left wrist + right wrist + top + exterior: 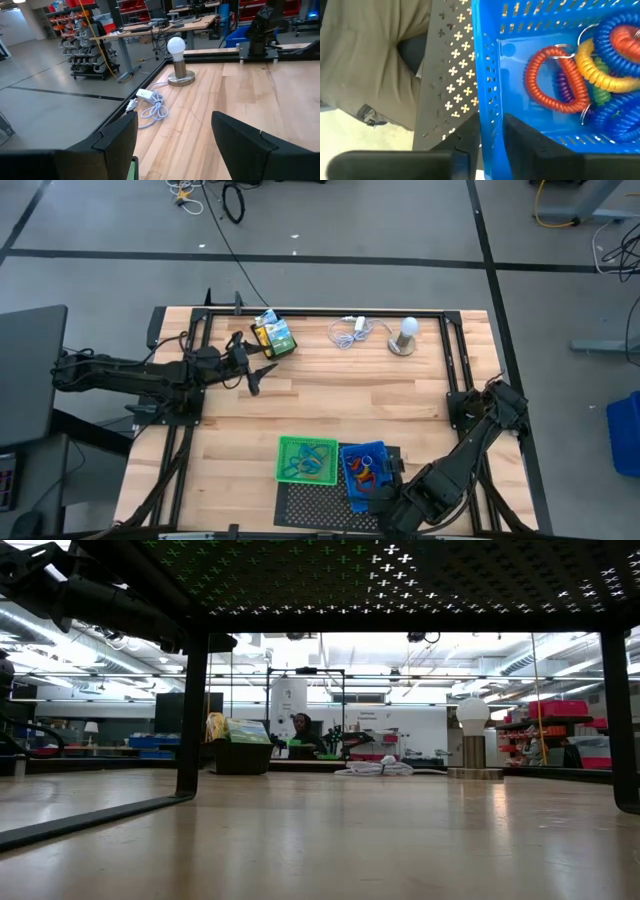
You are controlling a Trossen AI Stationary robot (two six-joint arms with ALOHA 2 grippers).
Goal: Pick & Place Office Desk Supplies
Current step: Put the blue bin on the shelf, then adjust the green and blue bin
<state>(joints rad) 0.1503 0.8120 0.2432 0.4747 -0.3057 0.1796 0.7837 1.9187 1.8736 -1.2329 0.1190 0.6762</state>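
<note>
**Right jaws straddle the blue tray wall**

Jaws on our right gripper (492, 145) stand a little apart, one finger on each side of the blue tray (362, 472) wall; we cannot tell whether they press it or have let go. That gripper sits at the table's near edge, over the tray's corner above the black perforated sheet (312, 502). Inside the tray we see coiled loops (580, 75): orange, yellow, blue, with some purple and green among them.

Our left gripper (175, 145) hangs with its jaws wide apart and nothing between them, over the bare wood (330, 405) toward the far left, just beside the crayon box (272, 335). Past its fingers lie the white cable (150, 106) and the bulb (176, 47) on its round base, both near the far edge.

The green tray (307, 458) sits touching the blue one on its left side, with blue loops inside.

In the low view, a person shows in the room beyond the table.
</note>
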